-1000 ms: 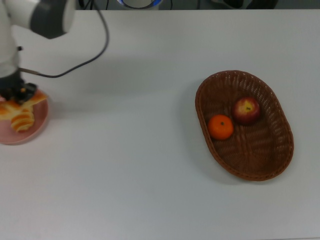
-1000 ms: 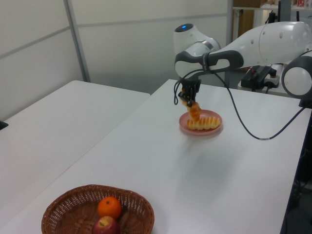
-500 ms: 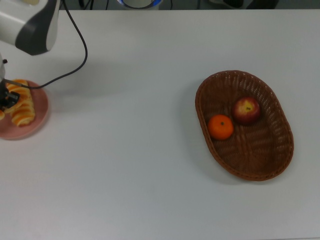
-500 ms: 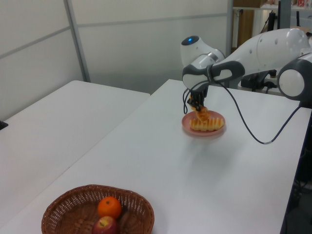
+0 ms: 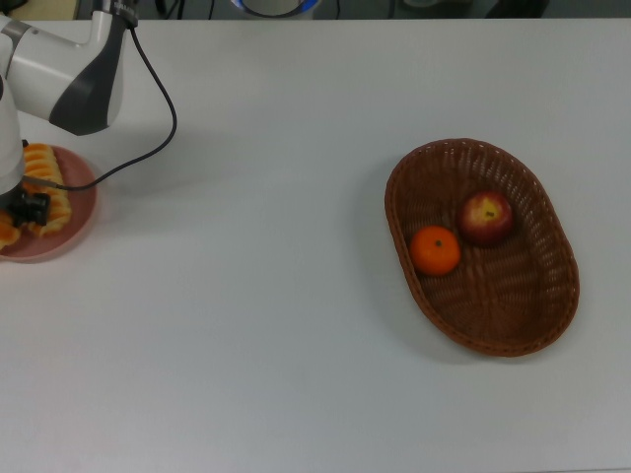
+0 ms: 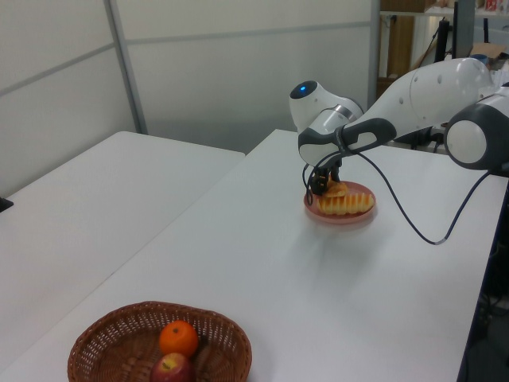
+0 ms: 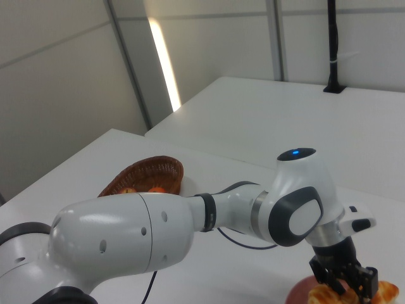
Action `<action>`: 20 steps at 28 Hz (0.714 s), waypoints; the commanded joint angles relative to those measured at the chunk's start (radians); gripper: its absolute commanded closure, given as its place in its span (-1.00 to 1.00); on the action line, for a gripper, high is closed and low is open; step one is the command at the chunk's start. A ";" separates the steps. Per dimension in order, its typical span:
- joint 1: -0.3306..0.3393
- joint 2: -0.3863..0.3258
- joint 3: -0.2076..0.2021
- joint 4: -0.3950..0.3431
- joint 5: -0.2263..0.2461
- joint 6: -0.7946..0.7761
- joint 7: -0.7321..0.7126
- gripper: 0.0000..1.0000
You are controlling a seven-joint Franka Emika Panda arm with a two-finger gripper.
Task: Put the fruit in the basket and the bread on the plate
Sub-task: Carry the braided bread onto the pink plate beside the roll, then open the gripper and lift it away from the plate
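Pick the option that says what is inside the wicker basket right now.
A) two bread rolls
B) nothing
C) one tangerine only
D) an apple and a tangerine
D: in the top view the apple and the tangerine lie side by side inside the basket, while the bread is over on the pink plate.

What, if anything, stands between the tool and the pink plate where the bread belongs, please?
Nothing visible does. The tool hangs right over the pink plate, where both bread rolls already lie, and the table around it is bare.
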 commanded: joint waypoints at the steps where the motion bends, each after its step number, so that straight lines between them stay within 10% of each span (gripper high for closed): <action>1: 0.003 -0.035 -0.018 -0.009 0.132 0.016 -0.010 -1.00; 20: 0.081 -0.325 -0.005 -0.002 0.373 -0.197 -0.003 -1.00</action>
